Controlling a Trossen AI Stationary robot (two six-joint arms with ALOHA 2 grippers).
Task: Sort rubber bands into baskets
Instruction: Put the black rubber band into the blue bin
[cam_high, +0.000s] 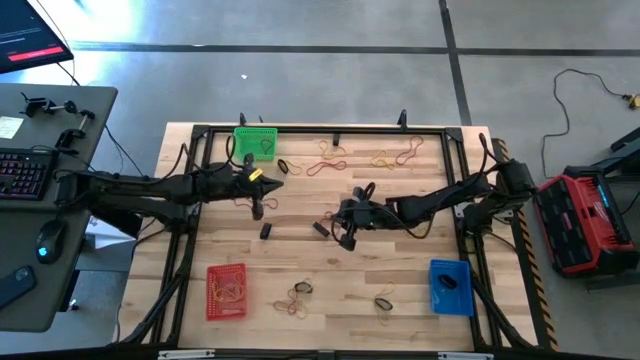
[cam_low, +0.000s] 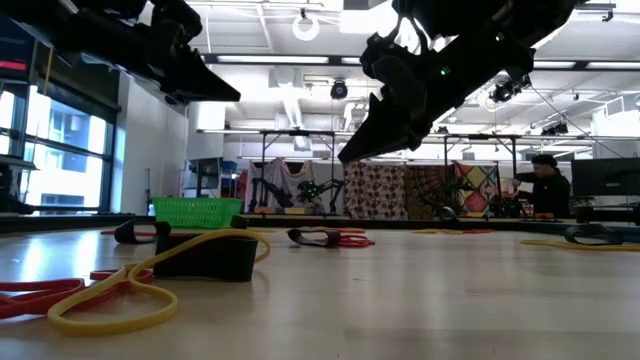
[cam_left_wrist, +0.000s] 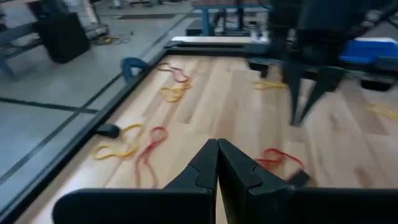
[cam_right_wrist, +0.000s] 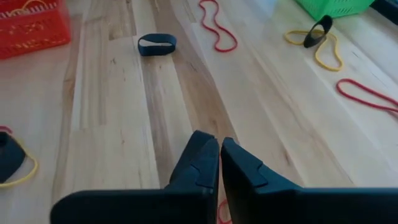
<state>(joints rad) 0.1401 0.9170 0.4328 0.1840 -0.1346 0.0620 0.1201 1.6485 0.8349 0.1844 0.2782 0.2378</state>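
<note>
A: Where do things stand on the table (cam_high: 400, 290)?

B: Rubber bands are scattered widely: a red and yellow cluster (cam_high: 330, 160) along the far edge near the green basket (cam_high: 254, 142), more near the front between the red basket (cam_high: 226, 291) and the blue basket (cam_high: 450, 286), and a dark band (cam_right_wrist: 157, 44) lying flat by itself ahead of the right arm's camera. The red basket already holds some bands, and something dark sits in the blue one.

A: And the grippers?

B: Both have their jaws pressed together with nothing visible between them. The left gripper (cam_left_wrist: 217, 163) hangs over the boards just in front of the green basket; the right gripper (cam_right_wrist: 219, 163) is near the table's middle.

A: So what would make the next pick go well?

B: I'd say choose one isolated band (the dark one looks easiest, since nothing overlaps it), open the fingers first, then come straight down so one finger lands inside the loop and the other outside. Pinching a tangled cluster risks lifting two colours at once.

A: Arm poses?

B: The left arm reaches in from the left edge, stretched nearly level, wrist angled down. The right arm comes from the right edge, elbow bent, gripper tilted down toward the boards.
</note>
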